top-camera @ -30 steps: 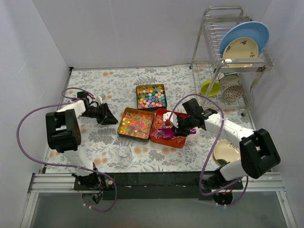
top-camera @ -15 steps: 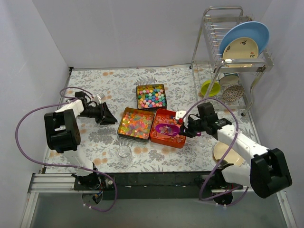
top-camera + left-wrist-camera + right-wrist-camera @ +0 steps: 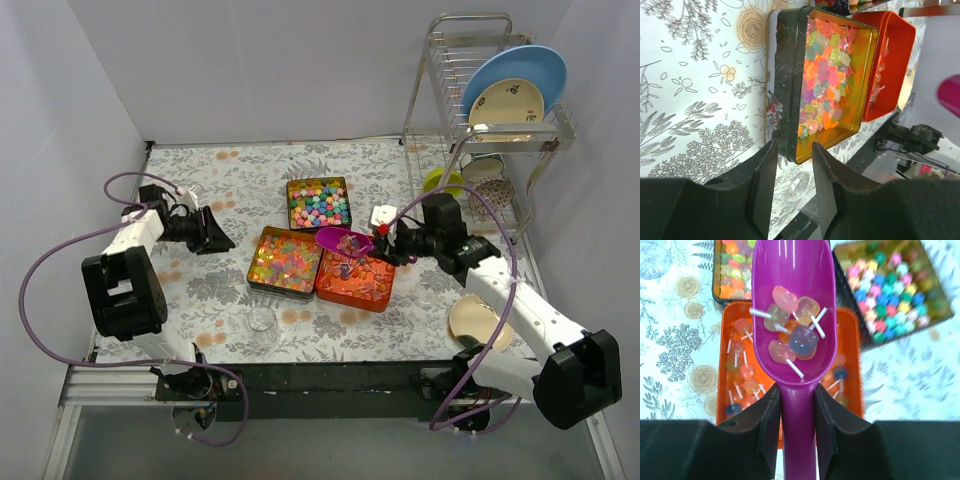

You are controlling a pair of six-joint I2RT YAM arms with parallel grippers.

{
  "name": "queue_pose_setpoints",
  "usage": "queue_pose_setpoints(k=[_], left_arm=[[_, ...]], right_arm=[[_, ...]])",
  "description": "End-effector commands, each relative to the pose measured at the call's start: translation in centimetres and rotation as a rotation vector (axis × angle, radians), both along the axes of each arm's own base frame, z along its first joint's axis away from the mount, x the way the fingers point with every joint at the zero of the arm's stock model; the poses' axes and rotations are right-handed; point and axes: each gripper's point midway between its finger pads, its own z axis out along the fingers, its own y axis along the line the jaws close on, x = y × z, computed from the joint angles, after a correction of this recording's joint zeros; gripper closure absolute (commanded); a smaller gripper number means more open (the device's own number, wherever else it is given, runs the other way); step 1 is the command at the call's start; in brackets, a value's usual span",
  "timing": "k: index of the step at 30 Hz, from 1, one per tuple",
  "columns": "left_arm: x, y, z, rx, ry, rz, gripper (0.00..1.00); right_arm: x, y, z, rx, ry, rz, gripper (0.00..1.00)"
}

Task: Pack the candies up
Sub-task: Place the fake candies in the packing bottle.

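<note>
My right gripper (image 3: pixel 796 395) is shut on the handle of a purple scoop (image 3: pixel 795 300). The scoop carries several stick candies (image 3: pixel 790 335) and hangs over the orange tray (image 3: pixel 851 360), which holds more of them. From above, the scoop (image 3: pixel 343 240) sits at the tray's (image 3: pixel 352 300) far edge, with the right gripper (image 3: pixel 388 247) to its right. A dark tin of star-shaped candies (image 3: pixel 287 262) lies left of the tray. Behind them is a tin of pastel lumps (image 3: pixel 319 203). My left gripper (image 3: pixel 222 240) is open and empty, left of the star tin (image 3: pixel 827 75).
A small glass jar (image 3: pixel 262 322) stands near the front edge, below the star tin. A dish rack (image 3: pixel 495 130) with plates and bowls fills the back right. A small plate (image 3: pixel 475 320) lies by the right arm.
The right gripper has lifted the scoop, loaded with candies, out of the orange tray and towards the back. The left arm has drawn back leftwards and its jaws have widened slightly.
</note>
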Motion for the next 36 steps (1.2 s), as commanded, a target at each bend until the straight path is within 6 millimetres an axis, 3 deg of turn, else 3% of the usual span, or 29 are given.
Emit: queue_pose_setpoints(k=[1,2,4,5,8,9,11,12,14,15,17,26,31,36], left_arm=[[1.4,1.4,1.6,0.102,-0.095,0.08,0.67],[1.6,1.6,2.4,0.107,-0.119,0.095,0.67],[2.2,1.9,3.3,0.12,-0.154,0.126,0.67],[2.3,2.1,4.1,0.12,-0.157,0.159,0.67],[2.0,2.3,5.4,0.133,-0.175,0.21,0.68],[1.9,2.6,5.4,0.15,-0.169,0.231,0.69],[1.2,2.7,5.1,0.155,-0.147,0.258,0.75],[0.9,2.7,5.4,0.153,-0.152,0.268,0.79],[0.1,2.6,4.8,0.151,-0.139,0.281,0.91],[0.0,2.5,5.0,0.151,-0.157,0.288,0.94],[-0.6,2.4,4.4,0.148,-0.153,0.293,1.0],[-0.5,2.8,4.4,0.166,-0.191,0.313,1.0],[-0.4,2.6,4.7,0.143,-0.198,0.315,1.0],[-0.5,2.5,4.6,0.139,-0.2,0.313,1.0]], right_arm=[[-0.5,1.5,4.0,-0.089,-0.095,0.196,0.99],[0.3,2.4,5.5,-0.086,-0.104,0.208,0.99],[-0.3,2.8,5.7,-0.112,-0.051,0.243,0.99],[-0.2,4.2,7.0,-0.119,-0.069,0.284,0.99],[-1.7,6.2,7.3,-0.166,-0.034,0.372,0.99],[-1.5,6.9,9.0,-0.173,-0.079,0.383,0.99],[-2.8,8.7,8.8,-0.217,-0.064,0.46,0.99],[-2.4,10.0,11.3,-0.184,-0.123,0.473,0.99],[-5.3,9.7,8.8,-0.318,-0.008,0.559,0.99],[-5.3,10.2,9.9,-0.33,-0.04,0.572,0.99],[-6.5,11.3,9.2,-0.38,-0.02,0.625,0.99],[-10.5,11.9,6.4,-0.567,-0.058,0.747,0.99],[-9.9,11.9,5.1,-0.663,-0.056,0.688,0.99],[-9.4,12.6,5.1,-0.709,-0.067,0.67,0.99]])
